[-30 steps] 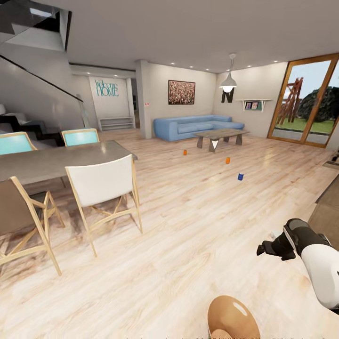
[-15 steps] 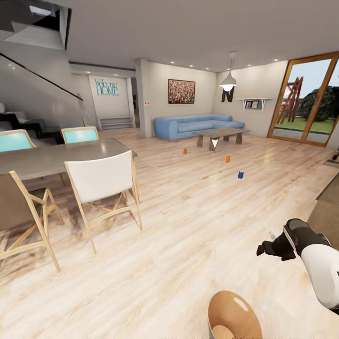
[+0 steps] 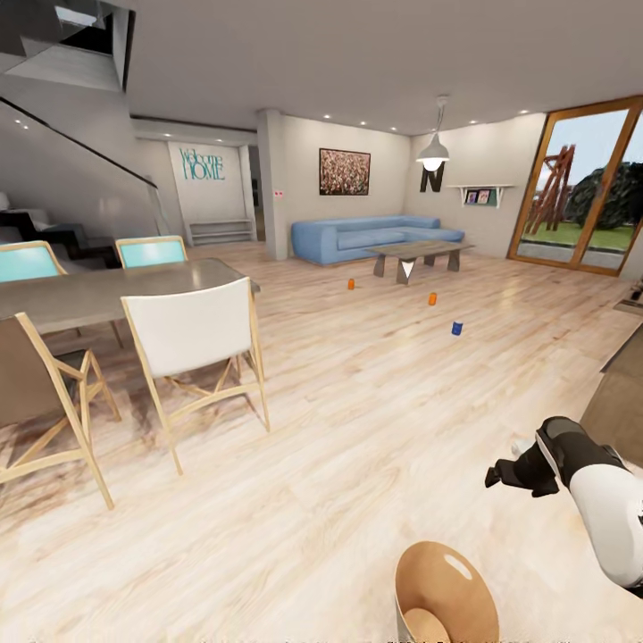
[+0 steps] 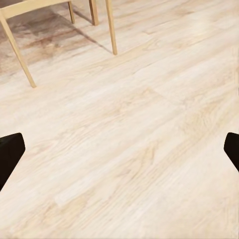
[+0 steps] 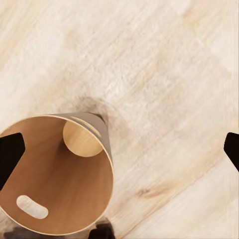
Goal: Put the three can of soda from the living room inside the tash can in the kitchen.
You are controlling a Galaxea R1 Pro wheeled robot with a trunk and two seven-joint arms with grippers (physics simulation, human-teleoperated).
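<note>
Nearest the robot, the tash can (image 3: 444, 594) stands on the plank floor (image 3: 357, 429), its brown inside showing. The right claw (image 5: 119, 149) hangs above the tash can with its tips spread wide, holding nothing. The left claw (image 4: 119, 149) is likewise wide apart and empty over bare floor. Beyond the tash can, the blue can (image 3: 456, 329) stands on the floor, then one orange can (image 3: 432, 299), then the other orange can (image 3: 351, 284), all short of the low table (image 3: 420, 255) and blue sofa (image 3: 371, 237).
</note>
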